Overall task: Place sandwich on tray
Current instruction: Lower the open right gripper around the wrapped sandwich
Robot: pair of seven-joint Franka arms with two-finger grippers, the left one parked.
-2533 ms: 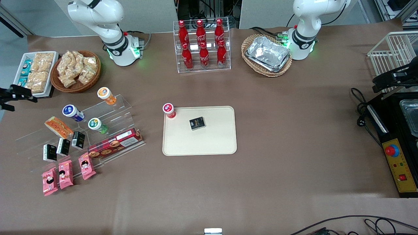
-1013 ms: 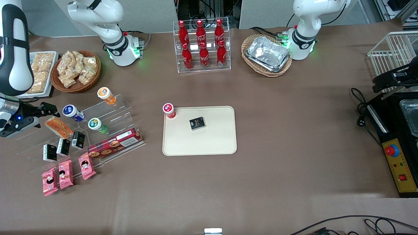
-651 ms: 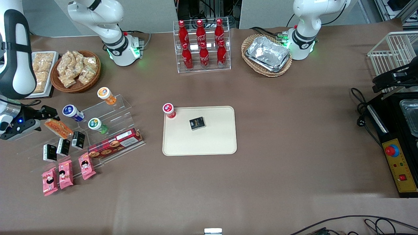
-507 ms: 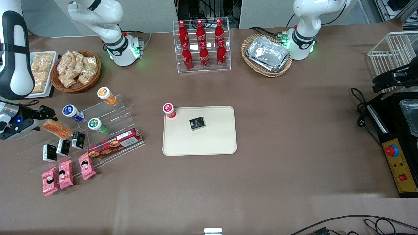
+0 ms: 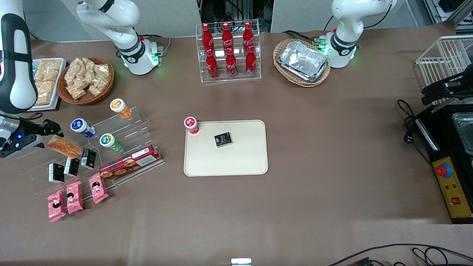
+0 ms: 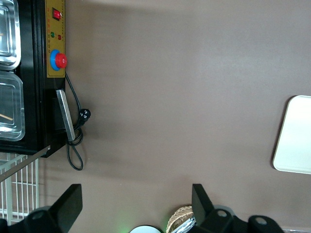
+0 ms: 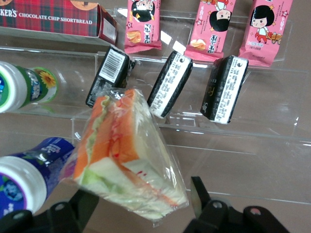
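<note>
The gripper (image 5: 51,129) is hovering at the working arm's end of the table, right at the end of the sandwich (image 5: 63,145) that points away from the tray (image 5: 244,162). In the wrist view its fingers (image 7: 82,206) are standing spread wide, one on each side of the sandwich's (image 7: 129,158) broad end, and I cannot tell whether they are touching the wrap. The sandwich is lying on a clear stepped stand (image 5: 136,122), its orange and pale layers showing through the wrap. A blue-capped bottle (image 5: 82,127) is lying just beside it, farther from the front camera, and a green-capped bottle (image 5: 109,142) is lying near it toward the tray. Three small black boxes (image 7: 170,85) are standing on the next step, nearer the front camera, the closest one touching or almost touching the sandwich's tip. Pink packets (image 5: 74,195) are sitting on the lowest step, with a red biscuit box (image 5: 131,162) beside them. The tray is lying flat at mid-table, well apart from the stand, carrying a black box (image 5: 223,139) and a red-capped bottle (image 5: 191,125) at one corner.
</note>
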